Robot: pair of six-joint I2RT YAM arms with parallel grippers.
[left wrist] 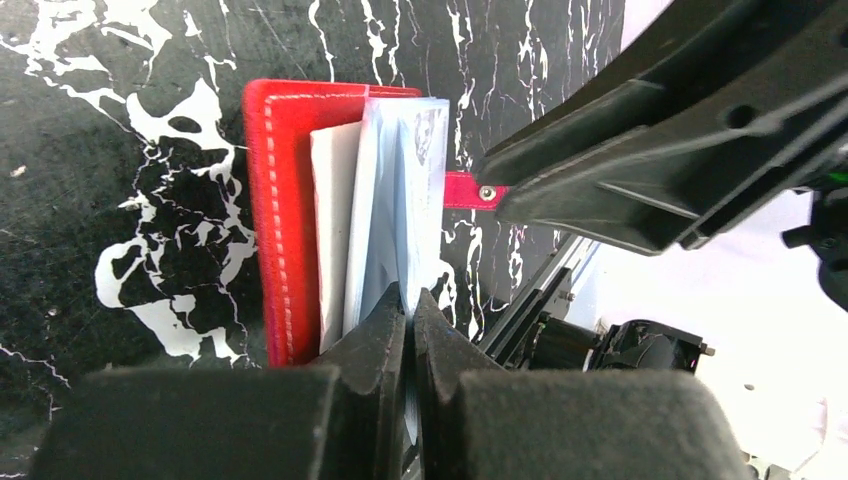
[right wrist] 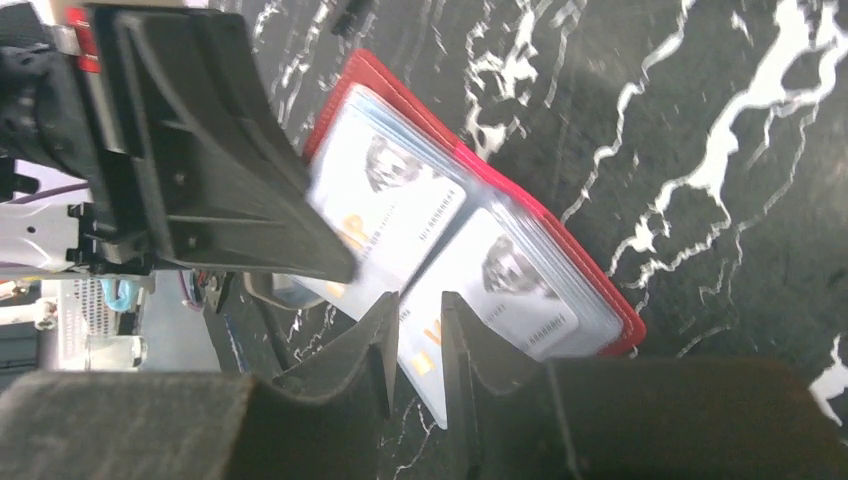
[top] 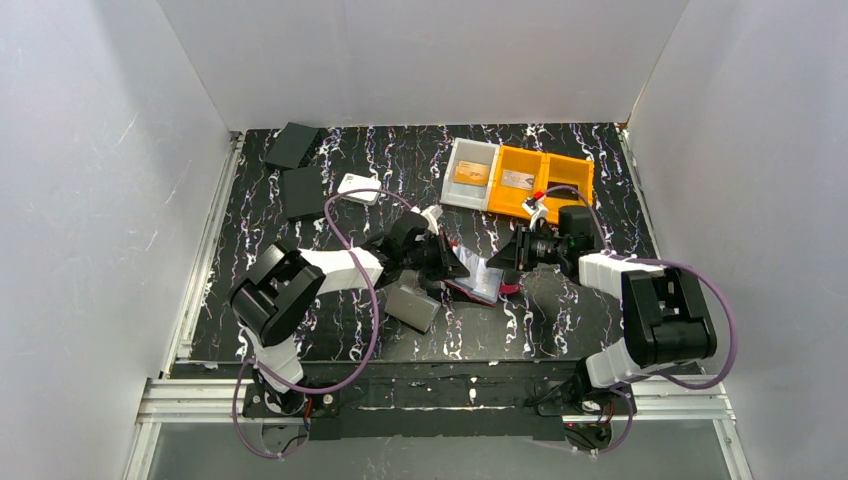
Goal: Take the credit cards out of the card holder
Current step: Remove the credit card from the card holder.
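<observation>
Left gripper [left wrist: 410, 303] is pinched closed on a clear sleeve page of the card holder [left wrist: 280, 200], which lies just ahead of its fingertips. Right gripper [right wrist: 421, 318], fingers slightly apart, hangs over the holder's near edge. Only its wrist view shows two credit cards [right wrist: 400, 200] in sleeves. The top view shows two more in bins [top: 566, 176] beyond it.
</observation>
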